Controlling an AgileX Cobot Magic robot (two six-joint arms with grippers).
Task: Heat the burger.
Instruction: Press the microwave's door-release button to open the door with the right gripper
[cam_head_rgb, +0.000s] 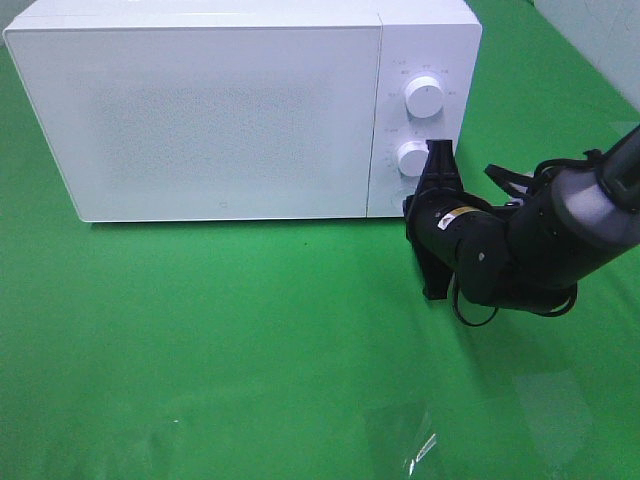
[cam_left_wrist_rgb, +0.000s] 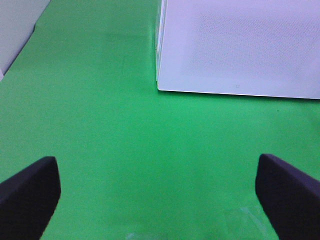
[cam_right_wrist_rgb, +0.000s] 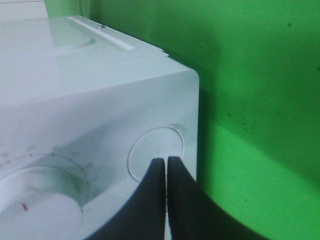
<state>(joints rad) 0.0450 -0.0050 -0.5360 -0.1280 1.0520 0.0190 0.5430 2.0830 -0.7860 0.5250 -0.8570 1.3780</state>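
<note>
The burger is out of view. A white microwave (cam_head_rgb: 220, 110) stands at the back of the green table with its door closed. My right gripper (cam_head_rgb: 410, 207) is shut with nothing in it. Its fingertips (cam_right_wrist_rgb: 157, 167) rest against the round button (cam_right_wrist_rgb: 150, 147) at the bottom corner of the control panel, just under the lower knob (cam_head_rgb: 413, 157). In the left wrist view, my left gripper (cam_left_wrist_rgb: 160, 200) is open and empty above bare green cloth, a little in front of the microwave's (cam_left_wrist_rgb: 240, 45) left front corner.
An upper knob (cam_head_rgb: 425, 97) sits above the lower one on the panel. The green cloth (cam_head_rgb: 200, 340) spreads out in front of the microwave. A pale wall edge (cam_left_wrist_rgb: 15, 30) shows beside the table in the left wrist view.
</note>
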